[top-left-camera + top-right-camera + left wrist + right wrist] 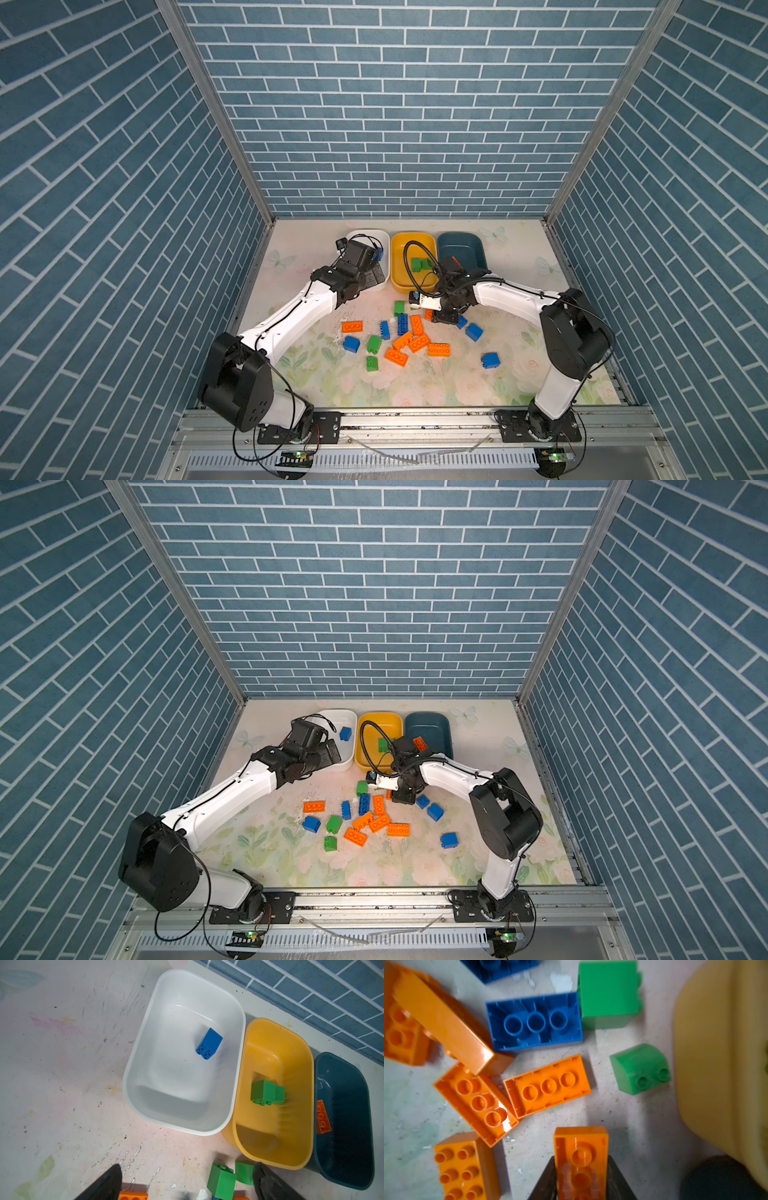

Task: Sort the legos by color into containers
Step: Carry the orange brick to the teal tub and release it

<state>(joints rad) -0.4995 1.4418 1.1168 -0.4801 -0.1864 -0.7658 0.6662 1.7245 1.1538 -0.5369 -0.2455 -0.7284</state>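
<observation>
A flat orange brick (580,1147), its hollow underside with round tubes facing the camera, is clamped between the jaws of the right gripper (581,1167), beside the loose orange, blue and green legos (419,343) on the bench (457,374). The left gripper (188,1165) is wide open and empty, near the white tub (166,1088), which holds one blue brick (209,1044).

Three tubs line the far edge of the surface (478,854). The white (338,719), left, holds a blue brick (345,733). The yellow (382,725), middle, holds two green bricks (383,744). The teal (432,729), right, holds an orange brick (420,743). The left end effector (332,751) hangs over the white tub's near end. The right end effector (402,798) is down among loose bricks (398,829), against an orange piece (389,794).
</observation>
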